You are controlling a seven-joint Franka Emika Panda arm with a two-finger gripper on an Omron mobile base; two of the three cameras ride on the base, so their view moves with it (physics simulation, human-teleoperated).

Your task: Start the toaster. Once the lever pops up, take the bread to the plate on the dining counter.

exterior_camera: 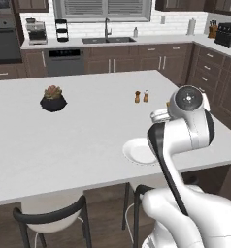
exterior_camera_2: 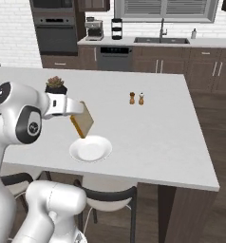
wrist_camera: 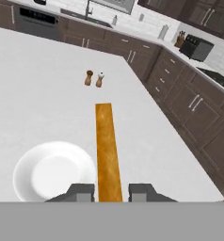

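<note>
Bread (exterior_camera_2: 83,121): 1 slice pinched in gripper (wrist_camera: 111,192), hanging beside plate (exterior_camera_2: 90,149) over dining counter (exterior_camera_2: 153,128); toasting done, set-down left.

Arm rises from the base, bends at a raised elbow joint, forearm reaching forward and level over the near edge of the counter (exterior_camera_2: 172,142). Wrist turned so the claw (exterior_camera_2: 80,114) points out and slightly downward. Claw clamped narrow on the bread (exterior_camera_2: 83,122), edge-on between the two dark fingertips (wrist_camera: 78,192) in the hand view. Slice held tilted in the air, its lower corner beside the plate (exterior_camera_2: 90,150), not touching it.
</note>
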